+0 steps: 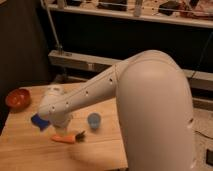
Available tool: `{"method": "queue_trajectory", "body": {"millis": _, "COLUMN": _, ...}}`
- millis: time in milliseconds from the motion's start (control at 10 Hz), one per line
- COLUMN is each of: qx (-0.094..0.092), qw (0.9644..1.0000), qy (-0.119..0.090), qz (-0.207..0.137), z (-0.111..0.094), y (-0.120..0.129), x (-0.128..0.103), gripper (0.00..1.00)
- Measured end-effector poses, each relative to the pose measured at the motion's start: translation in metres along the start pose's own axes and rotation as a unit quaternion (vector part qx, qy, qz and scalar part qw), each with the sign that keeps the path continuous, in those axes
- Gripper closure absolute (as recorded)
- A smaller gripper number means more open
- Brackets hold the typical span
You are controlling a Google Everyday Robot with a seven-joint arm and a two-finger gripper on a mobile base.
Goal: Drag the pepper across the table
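Gripper (62,126): at the end of the white arm, low over the pepper; whether parted or closed, cannot tell.
Pepper (66,138): orange, lying flat near the front edge, long axis left-right in view, green stem rightward.
Relation: pepper directly beneath the gripper, slightly nearer the camera; contact unclear.
Table (25,152): light planks.
Nearby: small blue cup (93,120) to the pepper's right; wavy blue piece (39,121) to the left.
Far left corner: red-orange bowl (18,98).

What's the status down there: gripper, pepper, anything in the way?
Gripper low, just above pepper. Pepper lying flat on table, near front edge. Blue cup close behind it, blue piece beside gripper.
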Motion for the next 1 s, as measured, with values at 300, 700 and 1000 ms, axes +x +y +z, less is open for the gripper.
{"method": "queue_trajectory", "body": {"millis": 300, "qx": -0.008, "qw": 0.9982, "qy": 0.006, "qz": -0.058, "z": 0.025, "y": 0.027, "x": -0.003, "gripper": 0.35}}
{"method": "queue_trajectory", "body": {"millis": 700, "qx": 0.001, "qw": 0.9975, "qy": 0.010, "qz": -0.070, "z": 0.044, "y": 0.019, "x": 0.000, "gripper": 0.35}}
{"method": "queue_trajectory", "body": {"millis": 1000, "qx": 0.007, "qw": 0.9976, "qy": 0.014, "qz": -0.068, "z": 0.052, "y": 0.015, "x": 0.002, "gripper": 0.35}}
